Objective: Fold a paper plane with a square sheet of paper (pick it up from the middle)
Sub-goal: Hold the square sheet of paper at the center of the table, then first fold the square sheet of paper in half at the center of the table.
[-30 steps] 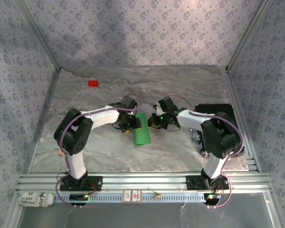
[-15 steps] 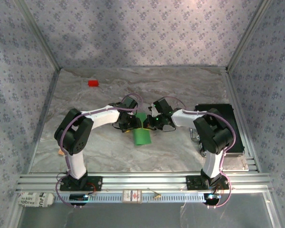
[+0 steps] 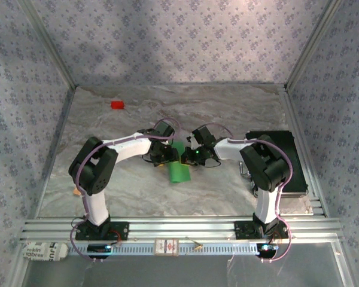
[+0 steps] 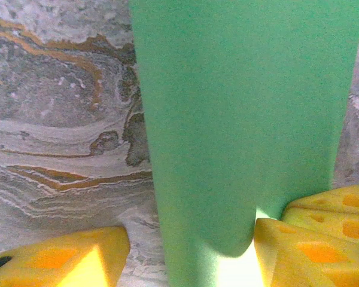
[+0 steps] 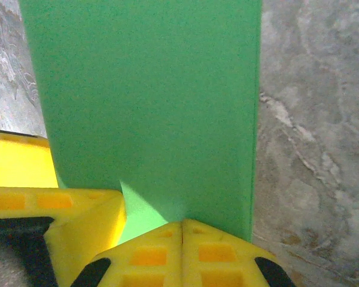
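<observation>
Folded green paper (image 3: pixel 179 172): strip lying near-to-far. Left end effector (image 3: pixel 161 156) released, astride it; right end effector (image 3: pixel 195 157) clenched at its edge.

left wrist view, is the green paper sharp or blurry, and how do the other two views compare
Left wrist: paper soft, glaring pale near the fingers; right wrist: sharper edges, a bright patch near the fingers; top external: sharp, but things look small.

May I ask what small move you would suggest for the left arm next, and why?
Probably close the left fingers on the folded bright green paper strip: they stand open astride its middle, while the shut right fingers touch that same part.
</observation>
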